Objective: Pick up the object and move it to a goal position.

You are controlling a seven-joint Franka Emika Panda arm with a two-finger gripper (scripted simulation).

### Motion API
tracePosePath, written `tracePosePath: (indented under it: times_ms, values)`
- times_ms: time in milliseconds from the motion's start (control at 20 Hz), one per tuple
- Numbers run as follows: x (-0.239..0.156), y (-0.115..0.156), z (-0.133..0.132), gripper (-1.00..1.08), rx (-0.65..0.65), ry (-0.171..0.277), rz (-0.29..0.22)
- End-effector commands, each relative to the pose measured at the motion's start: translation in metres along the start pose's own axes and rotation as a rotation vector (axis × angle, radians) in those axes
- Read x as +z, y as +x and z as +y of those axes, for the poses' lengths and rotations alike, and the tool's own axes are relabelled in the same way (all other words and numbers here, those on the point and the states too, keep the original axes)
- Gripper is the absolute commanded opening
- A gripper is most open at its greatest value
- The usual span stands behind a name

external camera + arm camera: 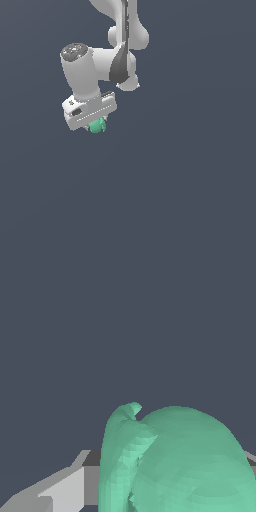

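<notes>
The object (97,125) is a small teal-green lumpy blob. In the exterior view it sits right under the white gripper (93,122), whose hand hides its upper part. In the wrist view the object (180,461) fills the near part of the picture, close to the camera, with grey fingers (65,488) beside it. The jaws appear closed on the object. The fingertips themselves are hidden by the hand and the blob.
A plain dark grey-blue surface (190,190) fills both views. The white arm's links (120,50) reach in from the top of the exterior view. No goal marker shows.
</notes>
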State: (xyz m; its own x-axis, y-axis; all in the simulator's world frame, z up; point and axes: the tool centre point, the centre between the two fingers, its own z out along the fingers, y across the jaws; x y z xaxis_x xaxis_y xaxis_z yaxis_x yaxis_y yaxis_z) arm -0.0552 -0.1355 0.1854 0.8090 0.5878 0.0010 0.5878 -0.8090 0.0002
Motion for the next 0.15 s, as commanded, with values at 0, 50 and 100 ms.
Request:
tracePosePath:
  times_ms: [0, 50, 100]
  values:
    - [-0.0012, -0.0012, 0.0006, -1.0, -0.001, 0.001, 0.0]
    - [-0.0008, -0.0005, 0.0006, -1.0, -0.001, 0.0, -0.001]
    - [-0.0007, -0.0002, 0.0006, -1.0, -0.001, 0.0, -0.001]
